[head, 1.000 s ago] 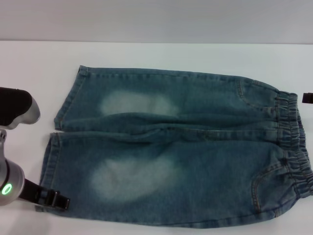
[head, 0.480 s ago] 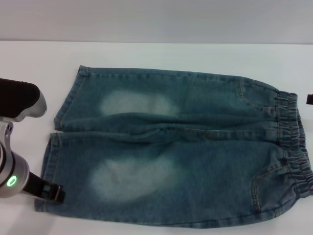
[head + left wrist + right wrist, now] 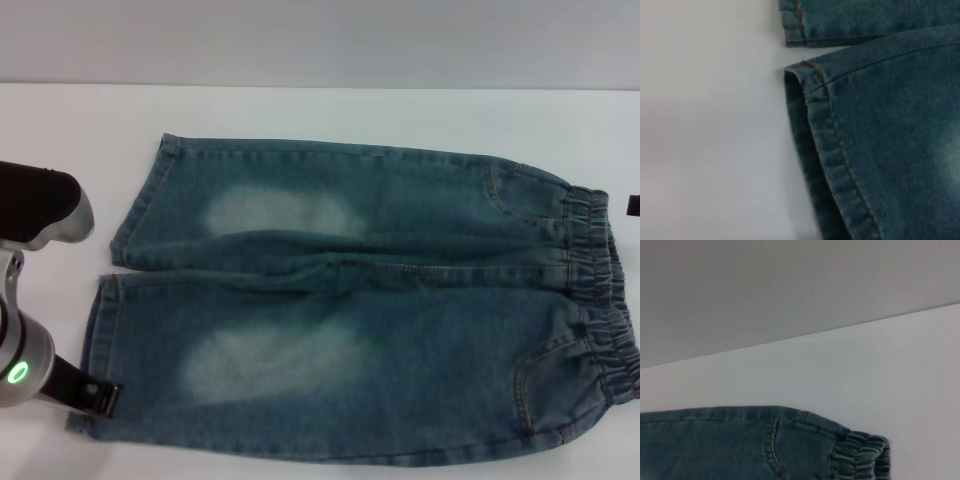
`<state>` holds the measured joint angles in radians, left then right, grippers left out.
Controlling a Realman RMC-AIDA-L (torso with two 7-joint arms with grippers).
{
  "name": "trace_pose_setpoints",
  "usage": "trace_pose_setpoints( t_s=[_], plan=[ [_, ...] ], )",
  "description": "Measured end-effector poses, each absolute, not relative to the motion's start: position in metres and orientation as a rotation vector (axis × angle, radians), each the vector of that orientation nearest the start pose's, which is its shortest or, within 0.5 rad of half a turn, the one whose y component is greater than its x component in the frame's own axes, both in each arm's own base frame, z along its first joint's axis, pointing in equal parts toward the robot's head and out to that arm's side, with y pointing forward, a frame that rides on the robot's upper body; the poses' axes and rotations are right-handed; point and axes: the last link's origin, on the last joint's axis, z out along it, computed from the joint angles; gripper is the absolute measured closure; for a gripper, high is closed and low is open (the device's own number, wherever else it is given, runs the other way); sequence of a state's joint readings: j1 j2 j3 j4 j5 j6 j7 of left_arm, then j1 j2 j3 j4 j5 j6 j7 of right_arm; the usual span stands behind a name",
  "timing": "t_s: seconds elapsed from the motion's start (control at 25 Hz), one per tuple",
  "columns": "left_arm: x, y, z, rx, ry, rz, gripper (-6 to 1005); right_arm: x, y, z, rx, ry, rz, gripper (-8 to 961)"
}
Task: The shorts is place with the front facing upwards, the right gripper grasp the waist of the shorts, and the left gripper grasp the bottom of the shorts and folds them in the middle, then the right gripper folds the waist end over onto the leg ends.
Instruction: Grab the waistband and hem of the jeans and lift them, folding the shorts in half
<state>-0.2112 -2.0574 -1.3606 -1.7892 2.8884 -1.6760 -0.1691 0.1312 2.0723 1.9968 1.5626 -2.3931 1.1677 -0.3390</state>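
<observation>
Denim, blue and faded: we see the long blue denim shorts (image 3: 370,300) lying flat on the white table (image 3: 330,110), front up, the legs toward the robot's left and the waist toward its right.

At far left in the head view sits the left gripper (image 3: 100,397), a black pronged claw on a silver-white arm with a green glowing ring. Its black tip is at the near corner of the nearer leg's hem, touching or just over the cloth edge. That claw is closing, nearly pinched shut; only a small black end shows.

Next come the leg ends (image 3: 105,340), two straight hemmed denim edges with a narrow gap of table between the two legs. The left wrist view shows the nearer hem (image 3: 832,150) up close, tan stitching along its doubled edge, its corner slightly lifted off the table, with the other leg's hem just beside it.

Two pale faded patches mark the legs, one on each.

Farther right, a stitched pocket curve lies by the gathered, ruffled elastic waistband (image 3: 600,300), darker blue. The right wrist view shows the far end of that band (image 3: 862,452) and a pocket seam.

At the right edge of the head view a small black piece of the right gripper (image 3: 633,205) sits just beyond the band; its claw state we cannot tell.
</observation>
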Motion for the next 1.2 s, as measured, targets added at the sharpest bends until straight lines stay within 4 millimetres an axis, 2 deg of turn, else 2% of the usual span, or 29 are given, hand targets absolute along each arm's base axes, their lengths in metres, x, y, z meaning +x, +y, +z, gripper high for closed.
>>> trace_pose_setpoints(
  t_s=[0.16,0.44,0.96,1.2],
  plan=[
    [-0.217,0.261,0.008,-1.971,-1.403,0.635,961,0.285,0.318,0.093,-1.857,1.439,0.210,192],
    [-0.207,0.263,0.012,-1.986,-1.370,0.601,958,0.289,0.304,0.089,-1.894,1.521,0.152,194],
    [-0.203,0.269,0.013,-2.002,-1.343,0.602,954,0.303,0.276,0.077,-1.914,1.667,0.063,199],
    [-0.203,0.271,0.015,-2.003,-1.335,0.592,952,0.307,0.271,0.060,-1.942,1.743,0.051,201]
  ],
)
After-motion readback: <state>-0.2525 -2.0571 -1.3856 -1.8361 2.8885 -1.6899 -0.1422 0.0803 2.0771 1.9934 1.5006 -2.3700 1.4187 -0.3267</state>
